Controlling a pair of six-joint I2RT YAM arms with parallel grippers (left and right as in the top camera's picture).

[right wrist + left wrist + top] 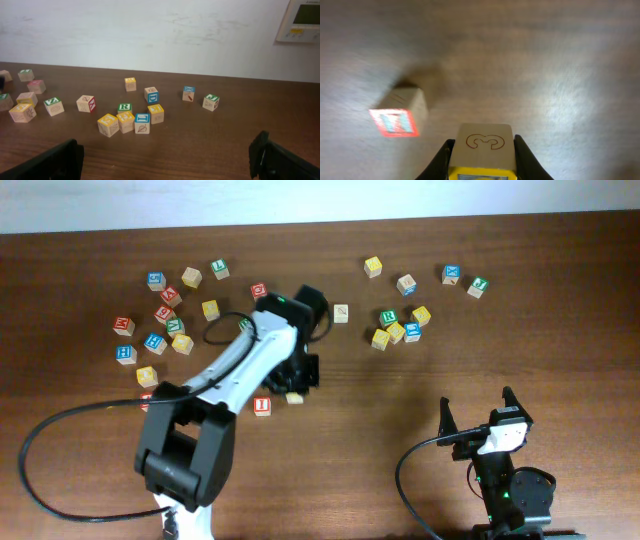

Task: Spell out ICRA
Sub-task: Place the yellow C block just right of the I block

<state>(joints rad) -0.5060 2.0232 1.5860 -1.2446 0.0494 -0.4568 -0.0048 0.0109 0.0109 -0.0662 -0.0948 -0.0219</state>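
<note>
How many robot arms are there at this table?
2. The left arm reaches over the middle of the table, gripping a yellow cube; the right arm sits near the right front edge.

A wooden cube point(484, 150) has a 3 drawn on its side. A green-topped cube point(124, 107) shows an R.

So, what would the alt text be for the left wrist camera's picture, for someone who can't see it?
The left pincer is closed on a small wooden cube with a yellow-framed face, seen close up from above. To the left, a second cube with a red-framed face sits blurred on the brown wooden table.
</note>
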